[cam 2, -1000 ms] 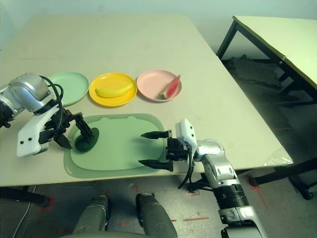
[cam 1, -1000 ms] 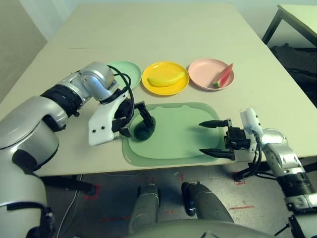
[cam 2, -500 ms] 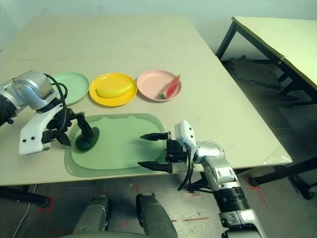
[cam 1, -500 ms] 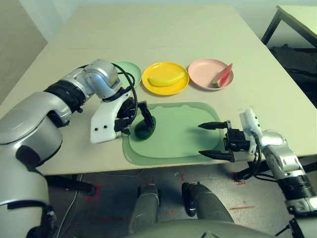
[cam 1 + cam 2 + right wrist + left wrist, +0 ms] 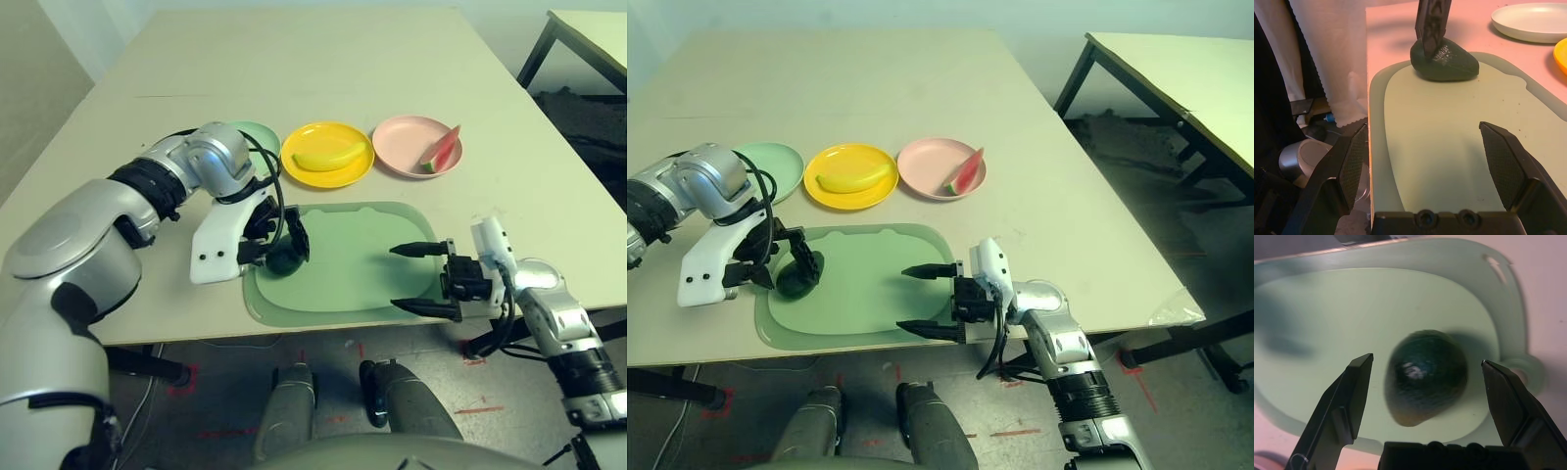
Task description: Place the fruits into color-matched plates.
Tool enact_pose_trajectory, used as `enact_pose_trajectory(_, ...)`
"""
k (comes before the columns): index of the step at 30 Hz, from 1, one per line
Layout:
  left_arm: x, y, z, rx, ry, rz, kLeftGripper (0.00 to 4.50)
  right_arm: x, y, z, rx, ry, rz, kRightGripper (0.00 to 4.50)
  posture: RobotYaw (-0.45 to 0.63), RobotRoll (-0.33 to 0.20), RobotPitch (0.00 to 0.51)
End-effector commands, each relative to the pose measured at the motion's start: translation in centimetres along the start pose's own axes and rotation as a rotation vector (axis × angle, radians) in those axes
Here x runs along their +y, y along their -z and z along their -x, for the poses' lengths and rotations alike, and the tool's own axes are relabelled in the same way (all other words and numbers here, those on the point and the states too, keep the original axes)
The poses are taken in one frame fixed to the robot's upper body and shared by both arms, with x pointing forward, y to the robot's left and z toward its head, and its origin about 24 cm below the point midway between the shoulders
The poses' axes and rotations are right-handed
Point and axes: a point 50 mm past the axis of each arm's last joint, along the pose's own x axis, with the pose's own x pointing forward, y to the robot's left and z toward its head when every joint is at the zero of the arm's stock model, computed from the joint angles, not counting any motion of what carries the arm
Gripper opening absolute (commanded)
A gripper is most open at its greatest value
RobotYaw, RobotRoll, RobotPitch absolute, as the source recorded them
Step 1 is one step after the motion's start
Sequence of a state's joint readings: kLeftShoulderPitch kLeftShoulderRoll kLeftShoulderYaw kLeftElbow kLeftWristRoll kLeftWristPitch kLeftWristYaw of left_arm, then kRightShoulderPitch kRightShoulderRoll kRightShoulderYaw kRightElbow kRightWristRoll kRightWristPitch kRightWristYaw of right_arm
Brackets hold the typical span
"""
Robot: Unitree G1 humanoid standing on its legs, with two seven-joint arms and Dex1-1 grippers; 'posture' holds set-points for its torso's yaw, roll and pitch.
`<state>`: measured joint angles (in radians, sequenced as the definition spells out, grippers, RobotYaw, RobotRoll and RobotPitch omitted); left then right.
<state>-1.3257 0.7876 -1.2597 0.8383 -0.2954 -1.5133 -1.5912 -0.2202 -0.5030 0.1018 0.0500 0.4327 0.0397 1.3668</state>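
Observation:
The dark green avocado (image 5: 287,262) lies on the left end of the green cutting board (image 5: 353,269). My left gripper (image 5: 282,247) is open and straddles the avocado (image 5: 1426,374), with a gap on each side between it and the fingers (image 5: 1351,392). The banana (image 5: 327,157) lies in the yellow plate (image 5: 302,172). The watermelon wedge (image 5: 441,149) rests in the pink plate (image 5: 402,147). My left arm partly hides the mint green plate (image 5: 257,134), which holds nothing I can see. My right gripper (image 5: 393,275) hangs open over the board's right front corner.
The cutting board lies close to the table's front edge (image 5: 323,333). The three plates stand in a row just behind it. Bare tabletop (image 5: 313,69) stretches beyond the plates. Another table (image 5: 1176,69) stands off to the right.
My left gripper has shifted only slightly over the avocado, and its fingers still stand on either side of it. The right gripper has barely shifted.

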Motion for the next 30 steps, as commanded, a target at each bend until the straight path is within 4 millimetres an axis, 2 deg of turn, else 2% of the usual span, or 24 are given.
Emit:
enact_pose_trajectory(1, -0.4, 0.0, -0.6, 0.002, 0.009, -0.016, 4.50, 0.3, 0.1, -0.2, -0.011, -0.009, -0.012, 4.48, -0.10, 0.000, 0.122)
enact_pose_trajectory(11, -0.8, 0.4, -1.5, 0.010, 0.006, -0.015, 4.50, 0.5, 0.1, -0.4, -0.015, -0.013, -0.017, 4.48, -0.10, 0.000, 0.127)
enact_pose_trajectory(30, -0.8, 0.8, -2.1, 0.032, 0.004, -0.015, 4.50, 0.9, -0.1, -0.7, -0.019, -0.028, -0.021, 4.48, -0.11, 0.000, 0.129)
